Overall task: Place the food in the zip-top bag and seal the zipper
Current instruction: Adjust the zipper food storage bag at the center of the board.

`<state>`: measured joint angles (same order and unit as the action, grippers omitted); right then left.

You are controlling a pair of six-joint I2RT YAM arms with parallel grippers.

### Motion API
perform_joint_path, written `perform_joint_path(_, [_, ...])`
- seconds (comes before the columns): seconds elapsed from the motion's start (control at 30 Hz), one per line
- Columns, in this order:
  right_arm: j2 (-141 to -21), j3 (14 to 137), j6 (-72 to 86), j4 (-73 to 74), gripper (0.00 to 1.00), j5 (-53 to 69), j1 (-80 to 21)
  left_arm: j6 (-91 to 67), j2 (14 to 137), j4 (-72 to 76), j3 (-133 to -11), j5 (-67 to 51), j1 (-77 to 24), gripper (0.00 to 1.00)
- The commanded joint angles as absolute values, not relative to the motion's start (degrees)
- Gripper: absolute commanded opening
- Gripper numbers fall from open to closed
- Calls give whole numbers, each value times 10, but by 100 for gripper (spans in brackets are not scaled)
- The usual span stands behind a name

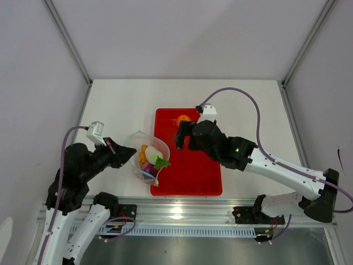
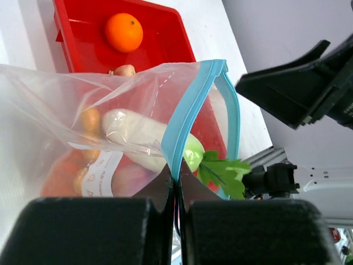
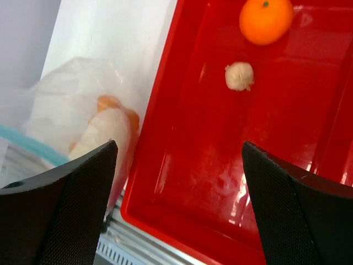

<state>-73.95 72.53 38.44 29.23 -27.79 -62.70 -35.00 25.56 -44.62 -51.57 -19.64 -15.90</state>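
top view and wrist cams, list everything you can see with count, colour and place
table: 1, white, under everything
tray: 1, red, mid table
orange: 1, orange, far end of tray
garlic: 1, white, in tray just nearer than the orange
bag: 1, clear, left of tray, mouth open
zipper: 1, blue, along bag mouth, unsealed
radish: 1, white with green stem, in bag, leaves at the mouth
other food: orange-yellow and purple pieces, in bag, count unclear
left gripper: 1, black, shut on the bag at its mouth
right gripper: 1, black, open, above tray, holding nothing
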Motion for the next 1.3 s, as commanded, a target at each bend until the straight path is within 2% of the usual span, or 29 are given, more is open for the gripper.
perform_joint_path(0.0, [-712,693,379,257,94,-226,-607,-346,285,-404,-470,-179,-160,1])
perform_joint_path(0.1, [-716,688,378,266,94,-211,-588,-348,344,-386,-421,-230,-160,1])
perform_joint_path(0.23, [-729,682,370,237,93,-161,-587,-358,325,-364,-387,-224,-160,1])
perform_joint_path(0.4, [-742,678,348,187,85,-77,-595,-355,307,-387,-411,-215,-160,1])
perform_joint_path(0.83, [-799,641,369,153,71,-62,-671,-362,299,-389,-425,-222,-160,0])
perform_joint_path(1.0, [-861,659,359,142,45,-49,-671,-361,291,-402,-438,-221,-160,1])
perform_joint_path(1.03, [-869,665,358,143,37,-47,-671,-360,289,-404,-446,-221,-160,1])
perform_joint_path(1.07, [-875,678,354,148,21,-44,-671,-359,287,-411,-450,-221,-160,1])
perform_joint_path(1.13, [-888,692,350,153,2,-40,-671,-358,284,-416,-460,-217,-160,0])
perform_joint_path(1.27, [-877,737,324,176,0,-52,-685,-346,276,-433,-491,-202,-160,1])
